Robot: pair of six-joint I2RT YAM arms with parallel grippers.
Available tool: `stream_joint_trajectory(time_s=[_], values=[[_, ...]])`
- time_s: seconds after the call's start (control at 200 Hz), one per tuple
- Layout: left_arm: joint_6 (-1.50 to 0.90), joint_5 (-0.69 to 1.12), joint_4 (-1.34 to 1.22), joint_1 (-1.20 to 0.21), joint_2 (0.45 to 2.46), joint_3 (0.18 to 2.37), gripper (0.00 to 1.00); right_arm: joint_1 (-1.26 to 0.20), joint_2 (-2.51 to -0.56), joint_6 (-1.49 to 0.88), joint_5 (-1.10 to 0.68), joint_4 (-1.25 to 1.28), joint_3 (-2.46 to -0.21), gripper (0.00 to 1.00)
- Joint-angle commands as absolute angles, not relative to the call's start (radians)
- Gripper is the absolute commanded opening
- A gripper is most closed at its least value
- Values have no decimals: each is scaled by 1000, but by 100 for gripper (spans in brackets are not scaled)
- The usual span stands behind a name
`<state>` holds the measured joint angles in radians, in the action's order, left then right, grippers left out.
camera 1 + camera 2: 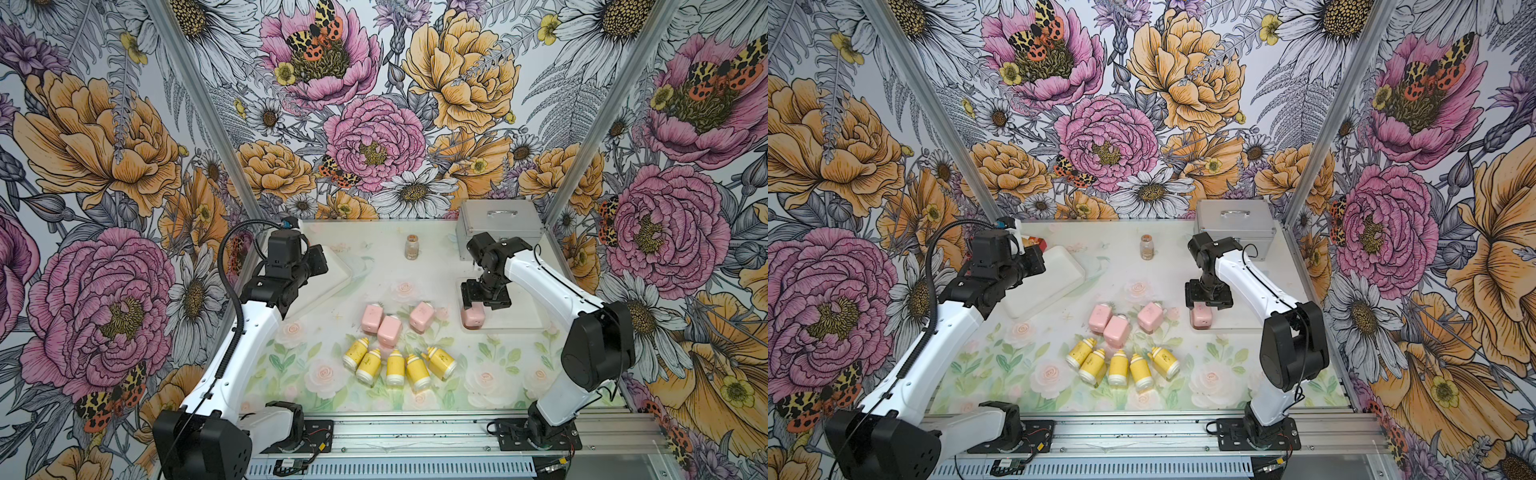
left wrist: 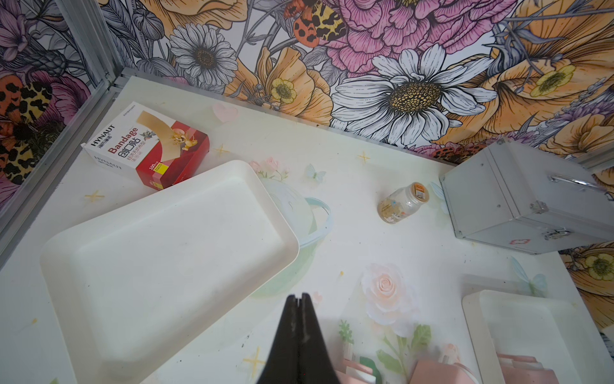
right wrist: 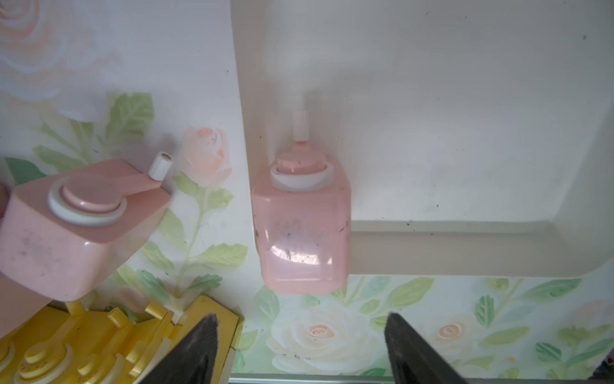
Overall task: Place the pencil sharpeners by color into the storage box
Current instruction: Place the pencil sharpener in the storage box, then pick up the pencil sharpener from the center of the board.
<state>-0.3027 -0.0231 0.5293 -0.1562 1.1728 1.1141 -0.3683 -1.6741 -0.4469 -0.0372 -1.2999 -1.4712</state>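
One pink pencil sharpener point(image 3: 300, 226) sits in the near left corner of the white storage box point(image 3: 465, 166), also seen in both top views point(image 1: 473, 319) point(image 1: 1202, 319). My right gripper point(image 3: 300, 329) hangs just above it point(image 1: 473, 303), open, its fingers point(image 3: 199, 345) clear of the sharpener. Three more pink sharpeners point(image 1: 390, 330) lie mid-table. Several yellow ones point(image 1: 395, 368) form a row nearer the front. My left gripper point(image 2: 300, 296) is shut on nothing, beside a second white box point(image 2: 166, 259) at the left.
A small clear jar point(image 1: 411, 247) stands at the back centre. A silver case point(image 1: 498, 226) fills the back right corner. A red and white bandage box point(image 2: 146, 146) lies in the back left corner. Flowered walls enclose the table on three sides.
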Motion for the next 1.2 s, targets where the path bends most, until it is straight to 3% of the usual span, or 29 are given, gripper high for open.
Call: stream_joint_trajectory(time_s=[0.0,0.625,1.191], values=[[-277,-45,546,-164,1166,1131,0,-425,-1628,-511,-14,-1363,-1549,82],[-279,-61,547,-147,1132,1128,0,-684,-1718,-783,8,-1370,-1690,86],[-281,-49,546,-147,1145,1131,0,-701,-1877,-884,-69,-1236,-1681,94]])
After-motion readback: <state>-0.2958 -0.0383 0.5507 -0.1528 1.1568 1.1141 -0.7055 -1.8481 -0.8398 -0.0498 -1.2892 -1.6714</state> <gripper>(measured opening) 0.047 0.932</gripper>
